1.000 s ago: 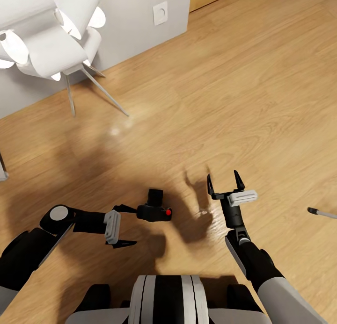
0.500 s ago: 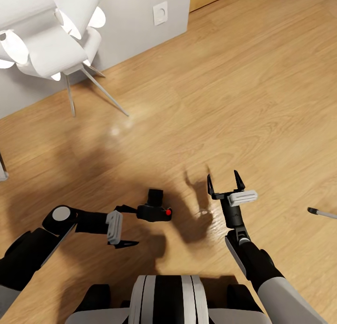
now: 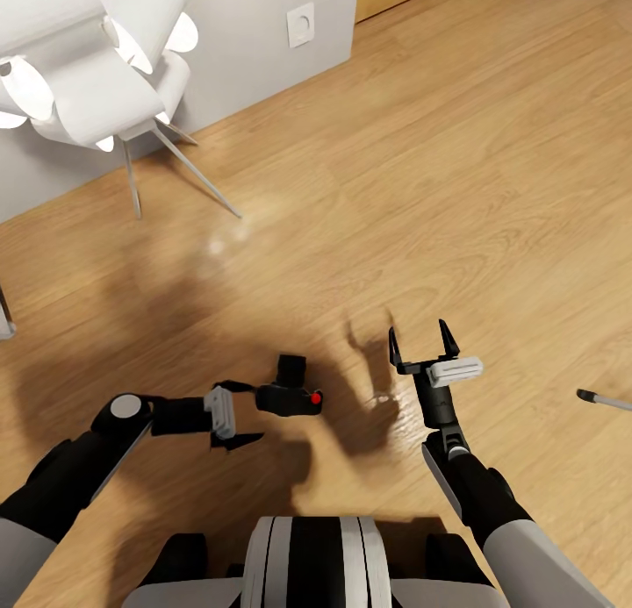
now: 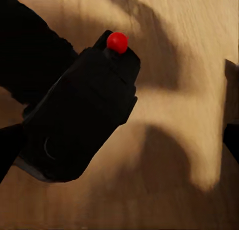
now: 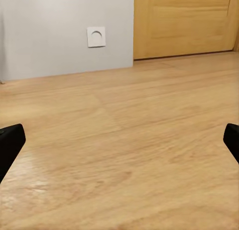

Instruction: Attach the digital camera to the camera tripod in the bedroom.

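A white lamp (image 3: 88, 73) on thin metal legs stands at the far left against the grey wall (image 3: 254, 55). Nearer the robot, the left gripper (image 3: 248, 412) lies low over the wood floor (image 3: 456, 187), its fingers spread with the digital camera (image 3: 290, 396) just at their tips, red button (image 3: 315, 399) facing right. Right of it, the right gripper (image 3: 423, 343) hovers spread and empty, and a thin metal leg tip (image 3: 604, 401) lies at the floor's right edge.

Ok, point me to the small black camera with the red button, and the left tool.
Small black boxy camera (image 3: 288, 399): head view, on its body beside the red button.
Left tool (image 3: 243, 413): head view, midway between its fingertips.
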Robot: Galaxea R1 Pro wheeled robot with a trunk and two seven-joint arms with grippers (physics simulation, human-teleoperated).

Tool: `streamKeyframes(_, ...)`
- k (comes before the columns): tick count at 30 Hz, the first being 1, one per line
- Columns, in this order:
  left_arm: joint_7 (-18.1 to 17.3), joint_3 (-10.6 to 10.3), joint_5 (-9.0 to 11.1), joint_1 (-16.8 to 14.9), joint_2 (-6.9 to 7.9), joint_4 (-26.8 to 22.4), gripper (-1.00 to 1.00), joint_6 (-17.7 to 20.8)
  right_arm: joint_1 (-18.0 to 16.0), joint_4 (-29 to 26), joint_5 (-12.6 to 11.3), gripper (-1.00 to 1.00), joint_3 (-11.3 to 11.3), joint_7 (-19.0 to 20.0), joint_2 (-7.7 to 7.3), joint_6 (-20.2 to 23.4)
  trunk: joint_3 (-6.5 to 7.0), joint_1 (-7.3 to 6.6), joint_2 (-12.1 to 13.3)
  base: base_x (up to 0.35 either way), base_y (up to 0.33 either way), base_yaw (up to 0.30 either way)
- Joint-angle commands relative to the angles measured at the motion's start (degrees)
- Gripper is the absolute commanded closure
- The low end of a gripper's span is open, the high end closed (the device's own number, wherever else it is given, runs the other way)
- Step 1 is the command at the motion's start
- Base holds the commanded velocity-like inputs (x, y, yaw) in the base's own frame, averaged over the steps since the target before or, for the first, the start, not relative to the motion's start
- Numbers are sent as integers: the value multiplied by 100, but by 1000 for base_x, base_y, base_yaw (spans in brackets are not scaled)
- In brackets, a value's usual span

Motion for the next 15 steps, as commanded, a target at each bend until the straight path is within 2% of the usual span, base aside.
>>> streamKeyframes(1,131,2,2,-3,-13,76,-100,51,-3,1,-2,-100,20,-26,-6,-13,-3,-1,-1,0,0,0)
streamKeyframes(2,131,2,2,-3,-13,76,-100,51,-3,1,-2,-100,20,-26,-6,-13,-3,-1,-1,0,0,0)
streamKeyframes(3,387,7,2,-2,-38,192,-100,42,-3,1,-2,-100,20,-26,-6,-13,-3,-1,-1,0,0,0)
streamKeyframes(7,687,13,3,-2,-69,310,-100,24,-3,5,-2,-100,20,-26,-6,-13,-3,-1,-1,0,0,0)
streamKeyframes(15,845,-2,3,-6,-116,369,-100,-37,-3,7,-2,-100,20,-26,-6,-13,-3,-1,-1,0,0,0)
